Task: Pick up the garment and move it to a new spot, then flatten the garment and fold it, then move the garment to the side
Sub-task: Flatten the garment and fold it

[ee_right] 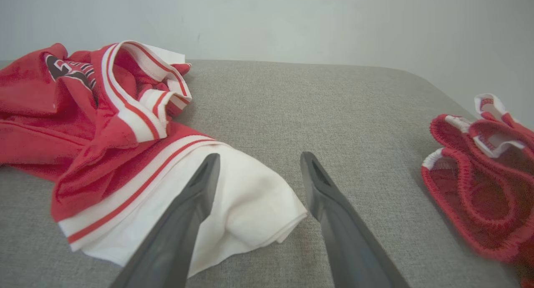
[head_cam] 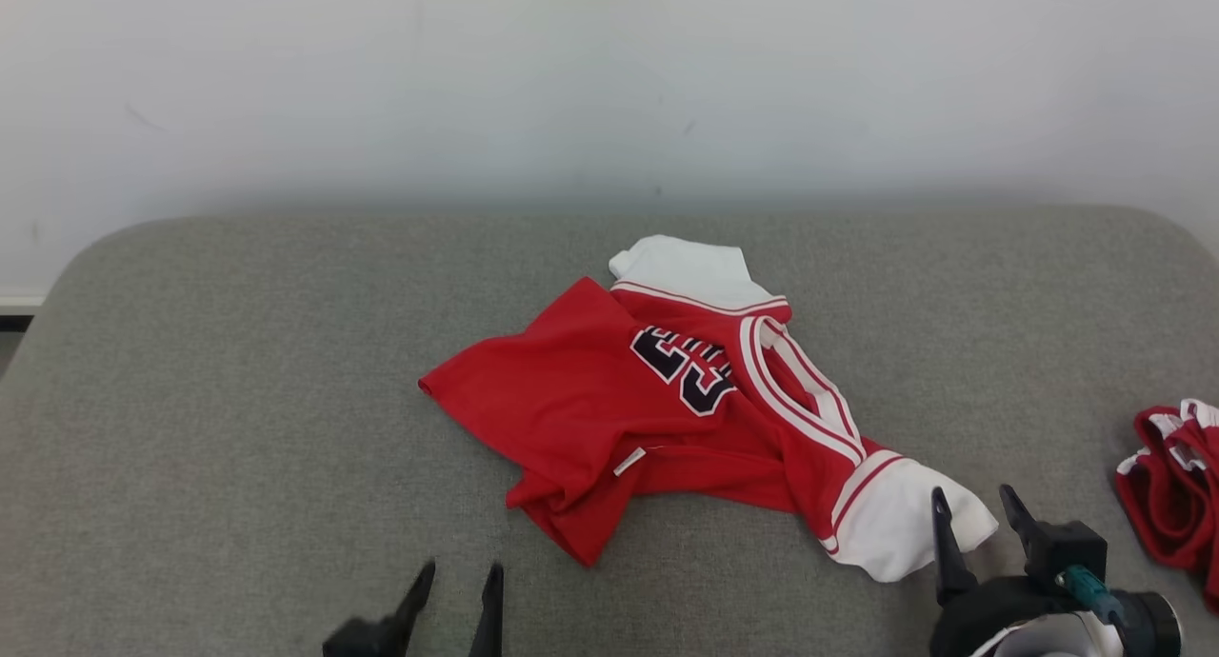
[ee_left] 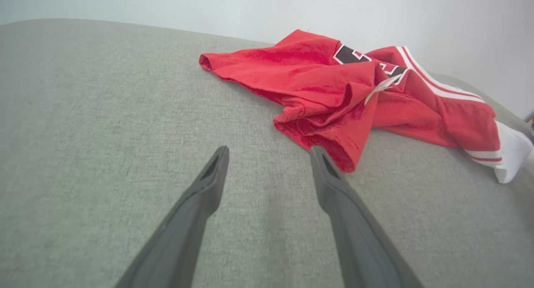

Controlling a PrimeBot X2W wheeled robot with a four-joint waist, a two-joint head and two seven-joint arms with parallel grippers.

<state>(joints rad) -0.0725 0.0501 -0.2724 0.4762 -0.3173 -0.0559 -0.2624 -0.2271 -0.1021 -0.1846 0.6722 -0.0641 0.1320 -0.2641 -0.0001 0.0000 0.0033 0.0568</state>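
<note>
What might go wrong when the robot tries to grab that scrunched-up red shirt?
1. The red shirt is bunched in layers, so the open right gripper, by the white sleeve, might pinch only one layer and twist it more.
2. The other red garment lies close on the right; a swing could drag it.
3. The open left gripper might grab several folds at the hem.
</note>
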